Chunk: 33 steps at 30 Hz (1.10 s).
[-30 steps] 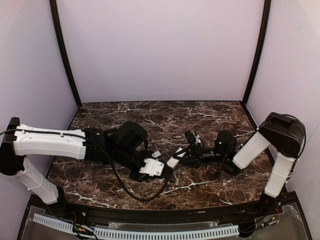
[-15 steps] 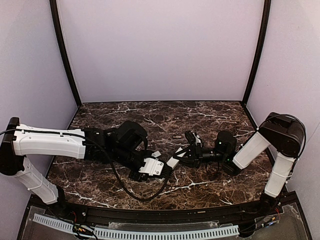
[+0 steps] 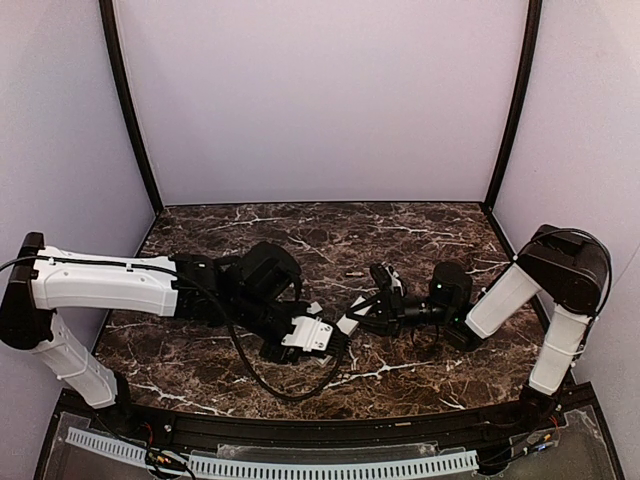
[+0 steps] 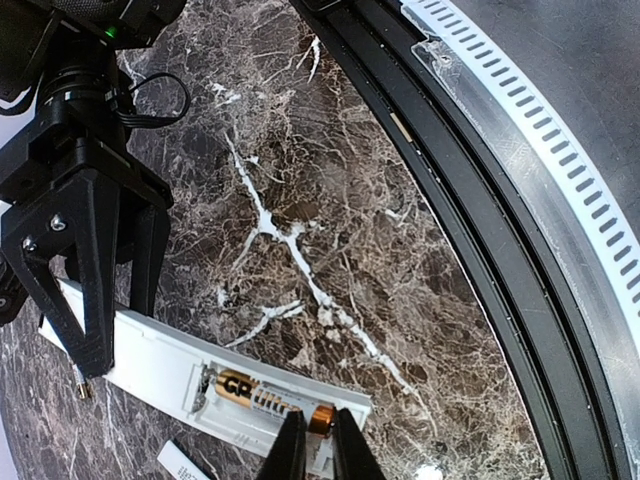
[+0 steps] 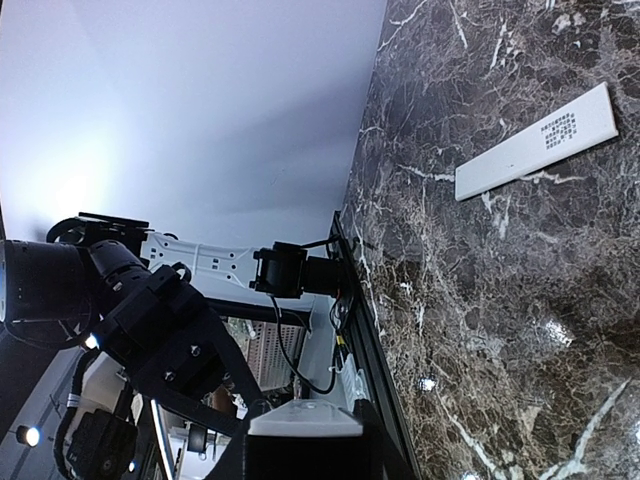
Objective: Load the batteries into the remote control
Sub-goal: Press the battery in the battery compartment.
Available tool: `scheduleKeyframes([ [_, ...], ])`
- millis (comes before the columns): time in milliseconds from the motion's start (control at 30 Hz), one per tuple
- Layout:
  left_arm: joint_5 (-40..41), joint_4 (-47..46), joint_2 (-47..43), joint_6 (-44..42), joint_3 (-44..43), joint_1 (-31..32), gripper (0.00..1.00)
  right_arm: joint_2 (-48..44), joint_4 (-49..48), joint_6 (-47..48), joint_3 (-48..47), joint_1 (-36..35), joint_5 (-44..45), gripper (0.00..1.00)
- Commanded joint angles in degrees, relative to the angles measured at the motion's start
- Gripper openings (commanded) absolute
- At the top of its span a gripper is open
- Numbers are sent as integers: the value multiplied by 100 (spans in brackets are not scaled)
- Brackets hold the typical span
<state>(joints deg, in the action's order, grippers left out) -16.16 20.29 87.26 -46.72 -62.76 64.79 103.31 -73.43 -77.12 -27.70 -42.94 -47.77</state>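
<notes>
Left arm edged slightly rightward since earlier frame; remote control [image 4: 150,350] unchanged, near middle of surface [image 4: 330,200], between both arms. Right gripper [image 4: 115,335] clamped on one end of remote control. Left gripper [image 4: 317,440] pinched copper-coloured end of battery [image 4: 260,395] (GP-branded), seated in open compartment. Thin white strip [image 5: 535,140] lay flat, apart.

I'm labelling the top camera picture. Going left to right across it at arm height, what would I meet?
Left arm's white link → left claw → remote control → right claw → right arm's elbow.
</notes>
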Motion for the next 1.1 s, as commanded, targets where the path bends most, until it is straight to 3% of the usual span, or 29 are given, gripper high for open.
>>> scheduleKeyframes([
  [0, 218, 60, 166, 87, -162, 7, 9, 14, -1064, -83, -37, -140, -44, 0],
  [1067, 467, 1, 631, 300, -394, -86, 8, 40, -1597, -406, -67, -285, -45, 0],
])
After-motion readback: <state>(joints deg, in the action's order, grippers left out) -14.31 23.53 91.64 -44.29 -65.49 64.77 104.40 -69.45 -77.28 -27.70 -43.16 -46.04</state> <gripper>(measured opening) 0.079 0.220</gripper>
